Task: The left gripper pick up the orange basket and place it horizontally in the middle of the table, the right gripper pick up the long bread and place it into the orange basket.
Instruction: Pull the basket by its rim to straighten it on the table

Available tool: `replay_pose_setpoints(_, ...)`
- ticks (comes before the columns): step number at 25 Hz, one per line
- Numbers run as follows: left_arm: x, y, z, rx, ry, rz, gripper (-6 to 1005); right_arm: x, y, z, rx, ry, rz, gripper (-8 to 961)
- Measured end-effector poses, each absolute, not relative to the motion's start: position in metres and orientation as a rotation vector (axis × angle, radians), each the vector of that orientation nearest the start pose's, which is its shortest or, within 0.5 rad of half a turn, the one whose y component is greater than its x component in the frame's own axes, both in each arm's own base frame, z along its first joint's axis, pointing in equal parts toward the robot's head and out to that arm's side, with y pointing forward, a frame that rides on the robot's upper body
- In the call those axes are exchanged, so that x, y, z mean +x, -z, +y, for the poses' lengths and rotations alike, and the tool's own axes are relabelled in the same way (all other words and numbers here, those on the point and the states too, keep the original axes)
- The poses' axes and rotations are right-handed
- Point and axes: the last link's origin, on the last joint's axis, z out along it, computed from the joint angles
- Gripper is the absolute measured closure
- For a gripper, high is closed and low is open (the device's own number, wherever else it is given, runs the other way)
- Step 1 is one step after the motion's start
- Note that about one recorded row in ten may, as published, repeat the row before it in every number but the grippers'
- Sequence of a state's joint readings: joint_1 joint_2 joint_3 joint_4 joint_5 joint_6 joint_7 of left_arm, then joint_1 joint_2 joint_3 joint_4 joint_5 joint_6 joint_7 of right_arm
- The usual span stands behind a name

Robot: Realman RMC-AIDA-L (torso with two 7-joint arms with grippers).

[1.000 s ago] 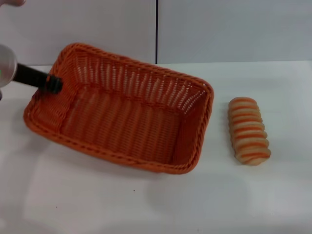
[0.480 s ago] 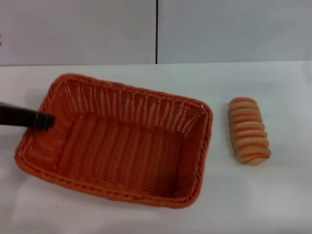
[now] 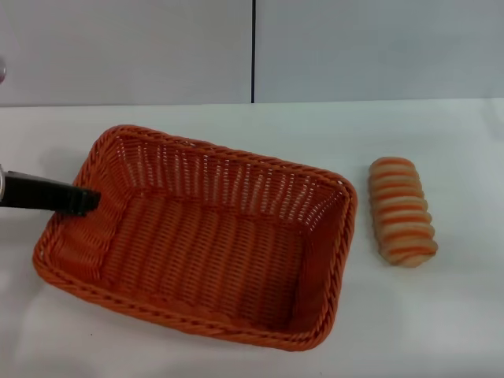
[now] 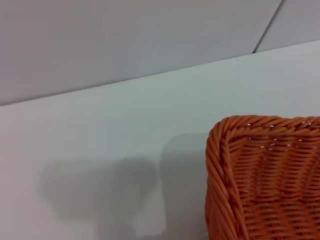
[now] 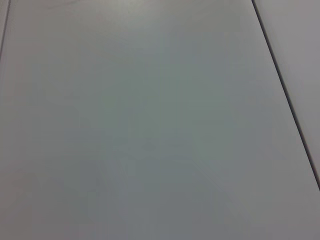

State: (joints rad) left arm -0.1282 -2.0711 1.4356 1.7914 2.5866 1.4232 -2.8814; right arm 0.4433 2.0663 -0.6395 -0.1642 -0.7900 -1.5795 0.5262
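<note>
The big orange woven basket point(image 3: 197, 236) is held at its left end wall by the closed black left gripper point(image 3: 88, 201) on the white table point(image 3: 441, 315), with the striped long bread point(image 3: 402, 210) lying just beside its right end

Most of the left gripper point(image 3: 79, 200) is out of shot in the head view, only a black finger pokes in from the edge, but it's pinching the basket point(image 3: 197, 236) wall. The left wrist view only catches one corner of the basket point(image 4: 260, 180), the rest is cropped. The right gripper doesn't show up anywhere.
</note>
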Motion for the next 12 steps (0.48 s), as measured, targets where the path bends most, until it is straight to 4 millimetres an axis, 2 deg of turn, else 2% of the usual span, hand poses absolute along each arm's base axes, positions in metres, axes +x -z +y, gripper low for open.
replay_pose_setpoints(7, -0.230, -0.049, 0.303, -2.158, -0.155, -1.320, 818, 0.304, -0.070, 0.325, -1.464, -1.135, 0.301, 337)
replay_pose_setpoints(12, -0.231, -0.051, 0.306, -2.160, -0.139, -1.337, 669, 0.303, -0.069, 0.326, -1.455, -1.139, 0.306, 338)
